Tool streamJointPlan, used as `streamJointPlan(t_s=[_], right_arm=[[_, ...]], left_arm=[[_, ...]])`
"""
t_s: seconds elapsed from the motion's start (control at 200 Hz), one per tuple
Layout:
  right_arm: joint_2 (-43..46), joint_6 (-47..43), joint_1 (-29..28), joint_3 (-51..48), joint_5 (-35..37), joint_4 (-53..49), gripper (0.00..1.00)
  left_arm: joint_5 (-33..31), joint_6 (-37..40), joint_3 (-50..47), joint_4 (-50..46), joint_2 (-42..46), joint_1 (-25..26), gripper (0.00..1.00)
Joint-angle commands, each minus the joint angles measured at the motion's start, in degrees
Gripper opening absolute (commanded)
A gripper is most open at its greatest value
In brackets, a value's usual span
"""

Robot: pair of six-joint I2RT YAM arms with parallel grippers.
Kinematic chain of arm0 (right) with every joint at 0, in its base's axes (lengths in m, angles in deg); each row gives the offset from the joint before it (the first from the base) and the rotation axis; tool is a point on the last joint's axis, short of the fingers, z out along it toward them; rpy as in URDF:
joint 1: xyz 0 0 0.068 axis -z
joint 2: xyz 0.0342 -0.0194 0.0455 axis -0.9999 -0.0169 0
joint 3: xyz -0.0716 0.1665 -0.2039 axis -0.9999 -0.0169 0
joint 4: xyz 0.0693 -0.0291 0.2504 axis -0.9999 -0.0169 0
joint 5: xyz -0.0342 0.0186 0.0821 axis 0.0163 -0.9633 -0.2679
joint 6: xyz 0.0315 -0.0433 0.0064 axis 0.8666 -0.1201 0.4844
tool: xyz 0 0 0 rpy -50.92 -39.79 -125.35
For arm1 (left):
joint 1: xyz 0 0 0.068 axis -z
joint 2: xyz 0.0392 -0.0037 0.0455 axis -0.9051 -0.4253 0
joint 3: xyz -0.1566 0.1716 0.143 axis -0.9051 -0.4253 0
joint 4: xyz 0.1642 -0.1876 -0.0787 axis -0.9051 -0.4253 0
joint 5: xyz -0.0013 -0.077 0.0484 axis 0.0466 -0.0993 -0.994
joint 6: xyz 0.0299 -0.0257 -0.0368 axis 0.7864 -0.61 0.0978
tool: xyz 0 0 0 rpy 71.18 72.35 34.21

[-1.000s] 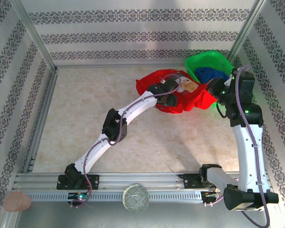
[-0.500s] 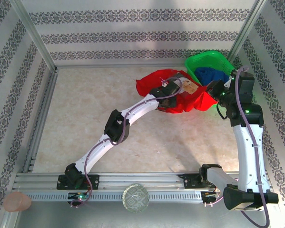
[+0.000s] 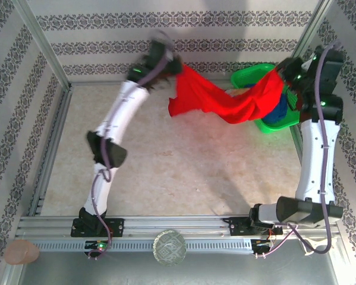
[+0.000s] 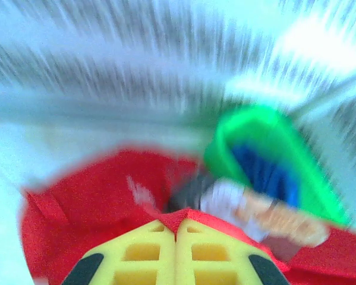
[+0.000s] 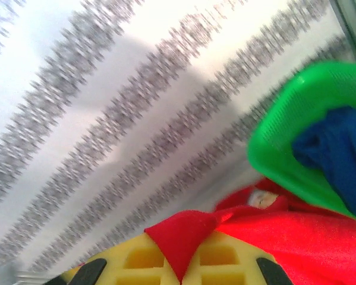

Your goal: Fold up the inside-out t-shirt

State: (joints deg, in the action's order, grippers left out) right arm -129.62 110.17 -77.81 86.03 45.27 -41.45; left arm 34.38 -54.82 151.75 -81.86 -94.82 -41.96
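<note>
Both arms swung up and back vs a sec ago: shirt was heaped on the table by the basket, now it's airborne.

Top cam: left gripper (image 3: 174, 66) is clamped on one end of the inside-out t-shirt (image 3: 216, 98), and right gripper (image 3: 283, 76) is clamped on the other end. Cloth sags as a band between them over the far side of the table (image 3: 166, 172). Its right end hangs over the green basket (image 3: 271, 126), which holds the dark blue garment (image 3: 280, 111).

Left wrist cam (blurry): yellow pads shut, red fold nipped at the tips, rest drapes below.

Right wrist cam: same deal, red wedge pinched between the pads. Pale patch (image 5: 262, 199) on the red, maybe the tag, can't confirm.

Progress, my read: early. You've got it lifted and stretched, no fold made yet. Needs laying flat, then the folds.

Shirt: bright red, wrinkly, bunched lengthwise, not spread.
</note>
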Motion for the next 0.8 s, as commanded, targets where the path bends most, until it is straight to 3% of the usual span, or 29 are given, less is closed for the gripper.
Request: streamJointPlan(t_s=[0.0,0.24,0.47,0.794], right_arm=[[-2.3,2.8,0.8,10.8,-4.0,5.4,0.0],[-7.2,5.0,1.0,23.9,-7.6,6.1,0.0],[-6.2,7.5,1.4,30.0,-13.6,5.8,0.0],[-7.7,12.8,1.9,40.1,-17.2,5.6,0.0]], left_arm=[[7.6,-3.4,1.9,1.4,8.0,-7.6,0.0],[11.9,-3.1,1.9,0.9,14.7,-15.4,0.0],[13.8,-4.9,1.7,2.3,21.0,-16.2,0.0],[6.2,-5.5,-7.1,5.9,35.1,-16.2,0.0]])
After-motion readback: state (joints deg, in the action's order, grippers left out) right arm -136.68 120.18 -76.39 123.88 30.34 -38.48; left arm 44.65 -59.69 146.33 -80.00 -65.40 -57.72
